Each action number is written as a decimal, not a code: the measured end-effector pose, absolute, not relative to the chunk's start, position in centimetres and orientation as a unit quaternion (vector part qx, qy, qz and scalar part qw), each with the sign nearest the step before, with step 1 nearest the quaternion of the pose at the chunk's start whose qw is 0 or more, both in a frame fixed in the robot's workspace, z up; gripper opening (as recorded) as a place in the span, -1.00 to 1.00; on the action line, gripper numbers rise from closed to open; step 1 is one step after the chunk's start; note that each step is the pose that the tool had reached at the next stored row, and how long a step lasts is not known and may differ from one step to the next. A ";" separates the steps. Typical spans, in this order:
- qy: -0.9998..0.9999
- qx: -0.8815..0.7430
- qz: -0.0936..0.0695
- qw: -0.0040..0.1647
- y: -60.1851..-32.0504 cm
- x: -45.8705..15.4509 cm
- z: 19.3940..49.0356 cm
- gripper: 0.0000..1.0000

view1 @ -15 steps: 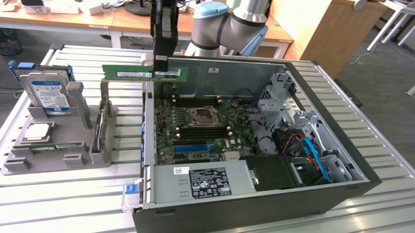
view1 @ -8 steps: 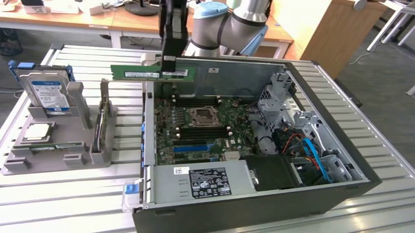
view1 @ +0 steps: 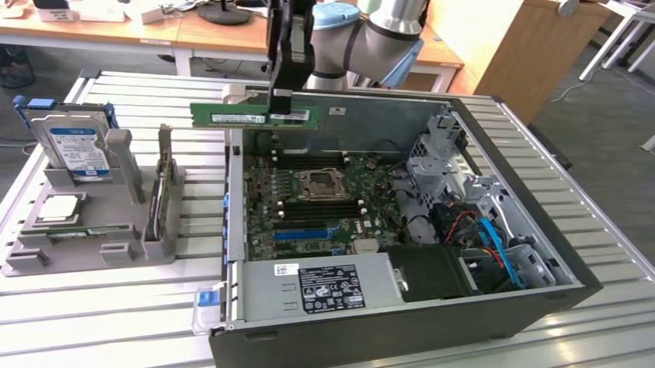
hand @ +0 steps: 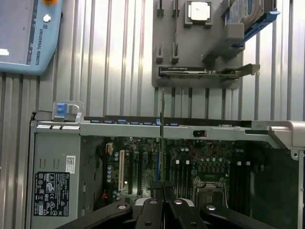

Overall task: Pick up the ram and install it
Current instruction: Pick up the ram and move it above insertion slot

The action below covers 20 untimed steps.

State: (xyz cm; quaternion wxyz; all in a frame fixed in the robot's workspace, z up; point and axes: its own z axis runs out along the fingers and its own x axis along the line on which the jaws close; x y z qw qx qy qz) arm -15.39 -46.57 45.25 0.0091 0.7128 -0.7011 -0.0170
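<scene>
Currently we note the pincer [view1: 278, 95] pinching the ram [view1: 254, 116] by its top edge, held level and on edge above the far side of the open computer case [view1: 430, 330], likely so its contact edge faces the motherboard [view1: 268, 195] slots, grey parts holder [view1: 72, 262] well apart at the exterior view's left.

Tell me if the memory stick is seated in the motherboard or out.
Out. The gripper is shut on the memory stick, holding it level in the air above the open computer case, clear of the motherboard.
</scene>
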 end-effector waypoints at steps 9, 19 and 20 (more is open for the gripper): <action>-0.701 0.713 -0.017 0.009 -46.6 -13.5 45.2 -0.76; -0.702 0.711 -0.017 0.009 -46.6 -11.5 45.2 -0.76; -0.703 0.711 -0.017 0.009 -46.6 -11.3 45.2 -0.76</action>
